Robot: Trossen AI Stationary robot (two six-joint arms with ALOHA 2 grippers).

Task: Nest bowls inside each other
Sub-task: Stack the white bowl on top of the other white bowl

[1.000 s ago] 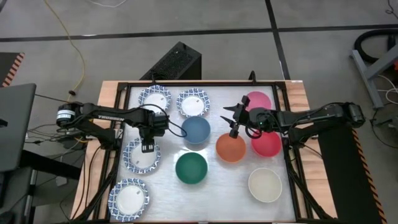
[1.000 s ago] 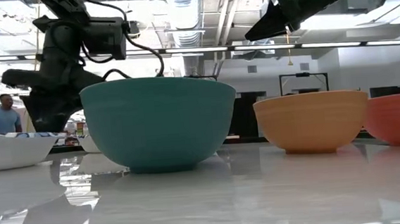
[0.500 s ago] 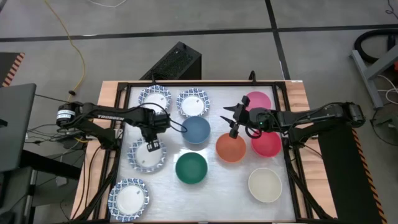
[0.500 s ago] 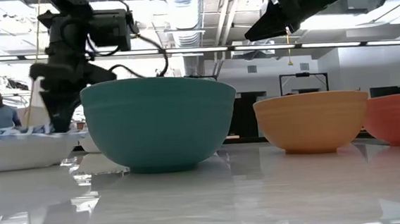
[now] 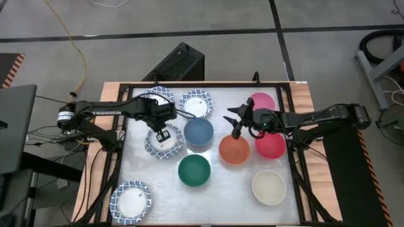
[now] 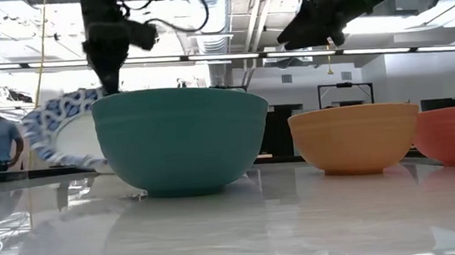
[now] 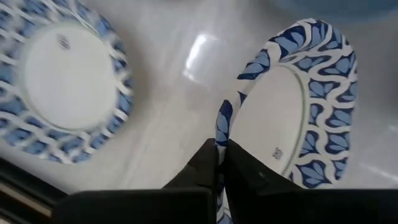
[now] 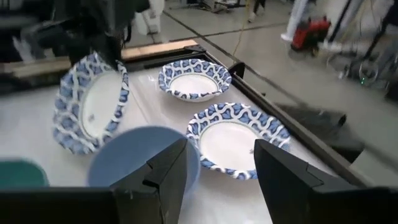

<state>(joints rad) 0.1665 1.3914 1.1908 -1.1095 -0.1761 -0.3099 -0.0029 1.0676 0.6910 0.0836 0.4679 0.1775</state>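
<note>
Above the table (image 5: 252, 202), left gripper (image 7: 221, 163) jaws pinching tilted blue-patterned bowl (image 7: 292, 118) rim.

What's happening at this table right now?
The left hand is shut on the rim of a blue-patterned white bowl, holding it tilted off the table near the blue bowl. The right hand hangs open above the orange bowl. The other patterned bowls and the green, pink, red and cream ones sit separately; nothing is nested.
</note>
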